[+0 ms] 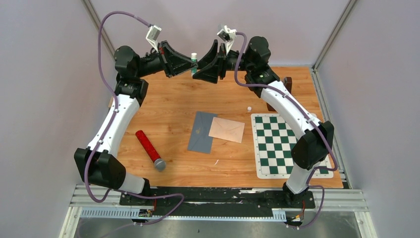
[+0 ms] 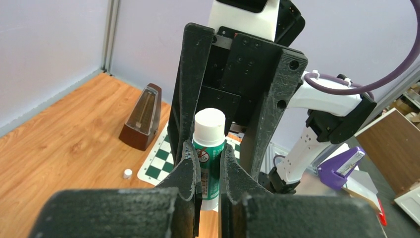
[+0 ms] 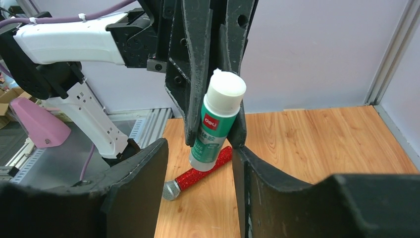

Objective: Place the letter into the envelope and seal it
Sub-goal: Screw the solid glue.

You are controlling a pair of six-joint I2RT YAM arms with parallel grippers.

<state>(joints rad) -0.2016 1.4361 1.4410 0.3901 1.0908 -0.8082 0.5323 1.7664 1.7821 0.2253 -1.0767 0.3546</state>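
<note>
A red glitter microphone (image 1: 150,149) is seen lying lower left in the top view. A green-and-white chessboard mat (image 1: 289,146) is spread at right, with a brown metronome (image 2: 143,118) stood beyond its far edge.

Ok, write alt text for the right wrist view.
The left end effector grips a green-and-white glue stick above the wooden table, between the open fingers of the right end effector. A red glitter microphone lies on the table below.

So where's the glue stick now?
Top view: the glue stick is aloft near the far edge of the table, clamped in the left gripper, the open right gripper facing it.
</note>
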